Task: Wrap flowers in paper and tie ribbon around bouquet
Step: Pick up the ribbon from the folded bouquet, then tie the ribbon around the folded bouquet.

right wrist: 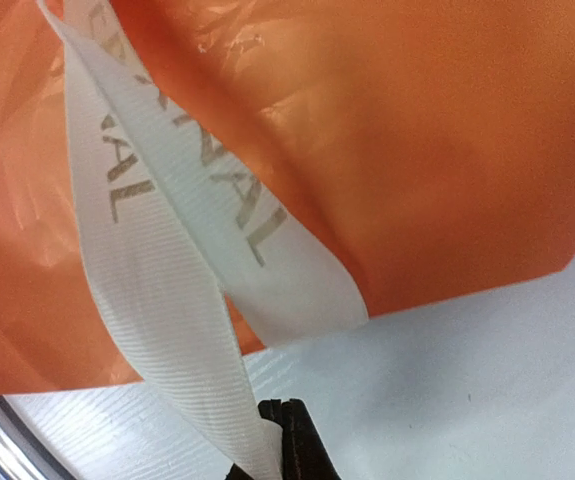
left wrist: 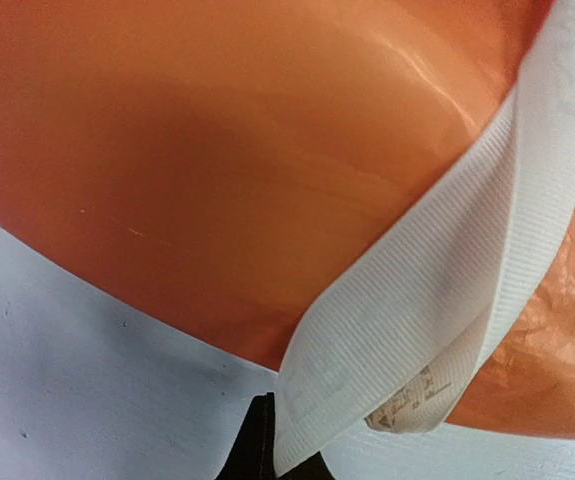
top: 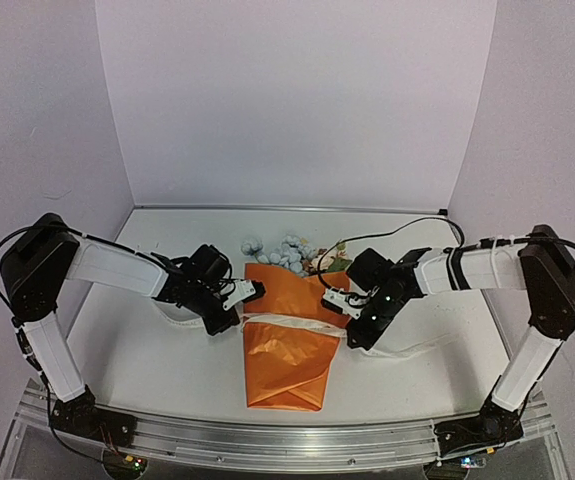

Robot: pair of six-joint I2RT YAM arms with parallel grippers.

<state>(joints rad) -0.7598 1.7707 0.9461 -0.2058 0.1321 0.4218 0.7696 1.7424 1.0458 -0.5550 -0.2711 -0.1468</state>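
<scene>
Nearest the bases, the closed orange end of the bouquet (top: pixel 285 365) is seen lying on the worktop (top: pixel 137 350), at centre. The cream ribbon (top: pixel 292 322) is drawn across its pinched middle. The left tool (top: pixel 233 320) and right tool (top: pixel 355 336) are each clamped on the ribbon, one at either flank. Pale blue and white flowers (top: pixel 287 250) are seen at the far end. Ribbed weave and grey lettering are resolved only in the wrist views.

Bouquet (top: pixel 287 350) blocks mid-table, left arm (top: pixel 117 268) and right arm (top: pixel 467 268) flanking, open table (top: pixel 147 360) outside.
</scene>
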